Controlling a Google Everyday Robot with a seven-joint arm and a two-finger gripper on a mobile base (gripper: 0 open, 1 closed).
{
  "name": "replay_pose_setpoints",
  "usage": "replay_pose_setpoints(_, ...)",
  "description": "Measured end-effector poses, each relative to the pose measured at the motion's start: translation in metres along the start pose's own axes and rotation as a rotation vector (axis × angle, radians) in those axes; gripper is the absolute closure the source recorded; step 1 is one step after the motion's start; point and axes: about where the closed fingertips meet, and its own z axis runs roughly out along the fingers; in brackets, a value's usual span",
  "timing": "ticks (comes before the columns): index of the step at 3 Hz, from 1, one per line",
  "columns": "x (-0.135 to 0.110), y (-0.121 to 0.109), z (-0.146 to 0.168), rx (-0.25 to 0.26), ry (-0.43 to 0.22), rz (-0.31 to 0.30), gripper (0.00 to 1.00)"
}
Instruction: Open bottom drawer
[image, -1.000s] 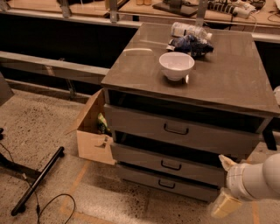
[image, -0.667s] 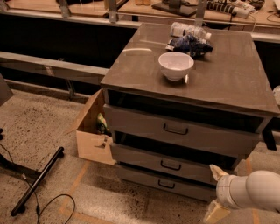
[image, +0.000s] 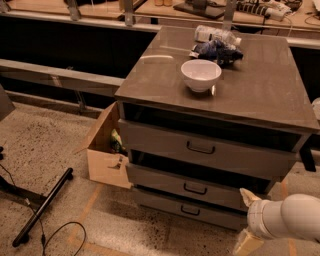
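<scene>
The grey cabinet has three wide drawers. The bottom drawer is the lowest and slimmest, with a small dark loop handle at its centre; its front sits close to the cabinet. The middle drawer and the top drawer above it each show a dark gap over their fronts. My gripper is at the lower right, in front of the cabinet's right corner, to the right of the bottom drawer's handle and apart from it. Its cream fingers point left and down from the white arm.
A white bowl, a dark blue bag and a plastic bottle sit on the cabinet top. An open cardboard box stands against the cabinet's left side. A black bar and a cable lie on the floor at left.
My arm and gripper have moved left along the lower right of the picture, closer to the bottom drawer's front. The drawers have not moved.
</scene>
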Motion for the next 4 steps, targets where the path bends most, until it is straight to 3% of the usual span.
replay_pose_setpoints(1, 0.005, 0.002, 0.02, 0.029, -0.025, 0.008, 0.0)
replay_pose_setpoints(2, 0.016, 0.009, 0.079, 0.077, -0.091, -0.02, 0.0)
replay_pose_setpoints(3, 0.033, 0.03, 0.162, 0.074, -0.126, -0.063, 0.0)
replay_pose_setpoints(4, 0.042, 0.041, 0.219, 0.058, -0.108, -0.085, 0.0)
